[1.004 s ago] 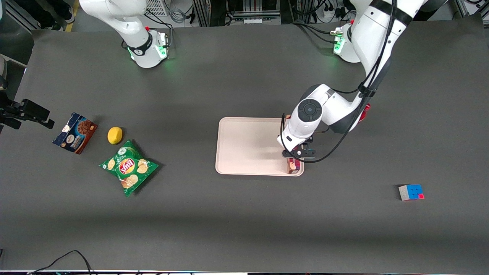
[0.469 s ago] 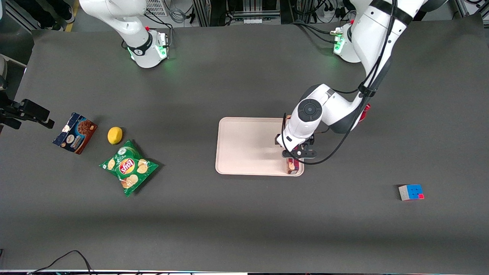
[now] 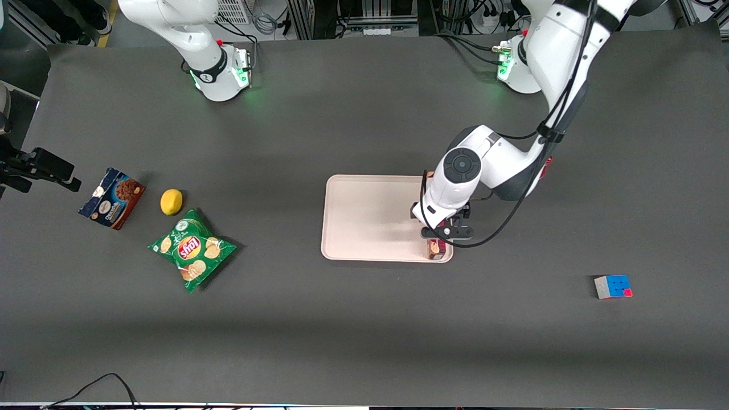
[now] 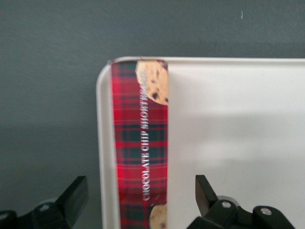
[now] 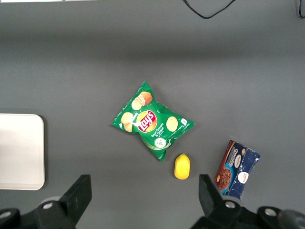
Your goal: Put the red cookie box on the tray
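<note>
So, I start with the tray, a plain pale rectangle in the middle of the table, with the box lying flat inside it, pressed along the rim at the edge toward the working arm's end. One end reaches the tray's corner in the wrist view. My gripper hangs right above the box with its black fingers spread wide on either flank and touching nothing, so it has let go.

I judge the box light and stiff, a thin card carton (likely hollow enough to dent under a hard squeeze) with a printed skin that may be a bit slick. If I had to take it again, I'd pinch across the narrow width near the middle of its length so it wouldn't swing. The rim hugging one long side leaves little room for a finger there.

Around it nothing crowds the tray. The chips bag, the blue box and the lemon lie toward the parked arm's end, well apart. The cube sits toward the working arm's end, nearer the front camera.
</note>
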